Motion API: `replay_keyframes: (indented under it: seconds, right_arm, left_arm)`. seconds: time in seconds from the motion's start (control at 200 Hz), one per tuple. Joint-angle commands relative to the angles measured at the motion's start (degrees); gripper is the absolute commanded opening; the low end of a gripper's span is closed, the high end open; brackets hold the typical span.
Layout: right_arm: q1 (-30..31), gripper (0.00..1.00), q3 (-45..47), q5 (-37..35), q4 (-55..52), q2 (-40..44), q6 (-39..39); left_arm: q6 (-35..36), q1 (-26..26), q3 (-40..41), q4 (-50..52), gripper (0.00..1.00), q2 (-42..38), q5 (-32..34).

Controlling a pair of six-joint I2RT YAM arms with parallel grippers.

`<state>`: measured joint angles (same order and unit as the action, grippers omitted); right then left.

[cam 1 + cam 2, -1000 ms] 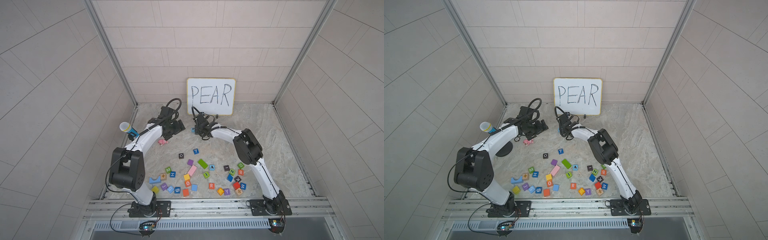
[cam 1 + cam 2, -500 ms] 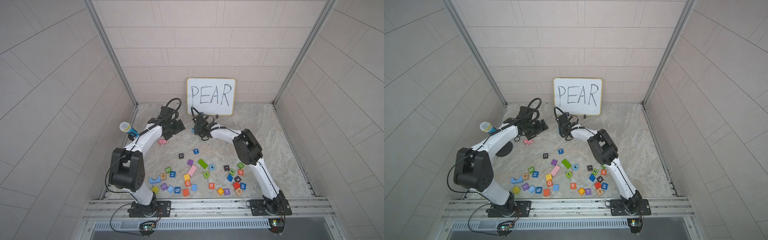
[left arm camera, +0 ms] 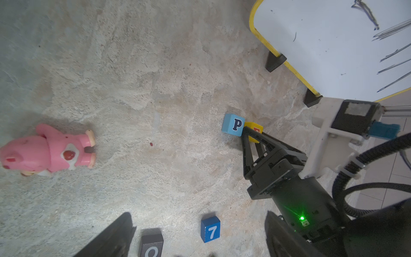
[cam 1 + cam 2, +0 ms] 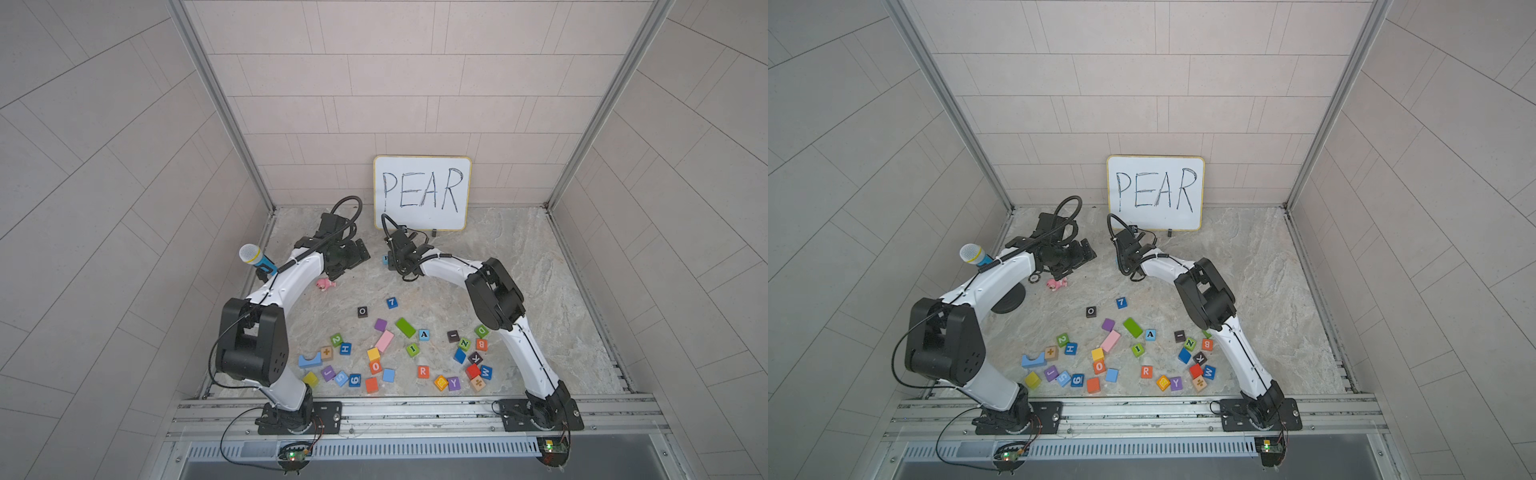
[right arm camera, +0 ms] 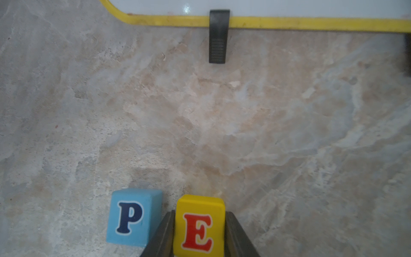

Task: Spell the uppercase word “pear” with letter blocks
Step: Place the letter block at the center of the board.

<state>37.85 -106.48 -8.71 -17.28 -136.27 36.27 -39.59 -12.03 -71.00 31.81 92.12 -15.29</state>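
**Q.** Which step is shown?

**A.** The second letter, at its place. My right jaws are closed on the E (image 5: 199, 227), one finger on each side face. It is at the far middle of the bench (image 4: 498, 266), just near of the whiteboard (image 4: 422, 193). The E stands just right of the P (image 5: 131, 218) with a narrow gap between them, and one of my fingers stands in that gap. Whether the E rests on the bench or hangs just above it, I cannot tell.

**Q.** And the left arm?

**A.** My left jaws stand wide and hold nothing. They are left of the P, with the pig (image 3: 46, 149) lying on the bench near them.

**Q.** What does the next move call for?

**A.** In my judgement, a careful release. I should part the right jaws only a little, since the finger in the gap could push the P, then lift straight up. The A (image 4: 423, 334) and R (image 4: 422, 371) lie untouched in the near heap. They go in turn to the right of the E.

**Q.** What differs from a second ago?

**A.** Nothing I can make out in the top views. Both arms and the P lie as they did.
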Motion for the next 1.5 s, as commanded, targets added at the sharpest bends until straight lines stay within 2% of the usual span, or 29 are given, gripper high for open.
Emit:
replay_keyframes:
  seconds: [0.0,0.555,1.026,1.236,1.496]
  right_arm:
    - [0.4,0.38,0.1,-1.4,-1.5,1.9,0.9]
    - [0.4,0.45,0.5,-1.7,-2.0,3.4,0.9]
    - [0.5,0.45,3.7,-1.2,-1.5,10.6,0.9]
    - [1.6,0.45,9.1,2.7,-6.1,18.4,-1.2]
    - [5.2,0.45,26.3,3.1,-7.9,32.9,-3.8]
  left_arm:
    - [0.4,-0.1,0.7,0.2,0.97,-2.1,0.2]
    - [0.2,-0.2,1.2,-0.3,0.96,-2.0,0.2]
    - [0.0,-0.2,1.8,-0.6,0.96,-2.5,-0.2]
    - [0.0,-1.6,7.3,-0.4,0.96,-6.6,-0.8]
    - [0.3,-5.4,14.9,0.9,0.96,-14.3,-1.8]
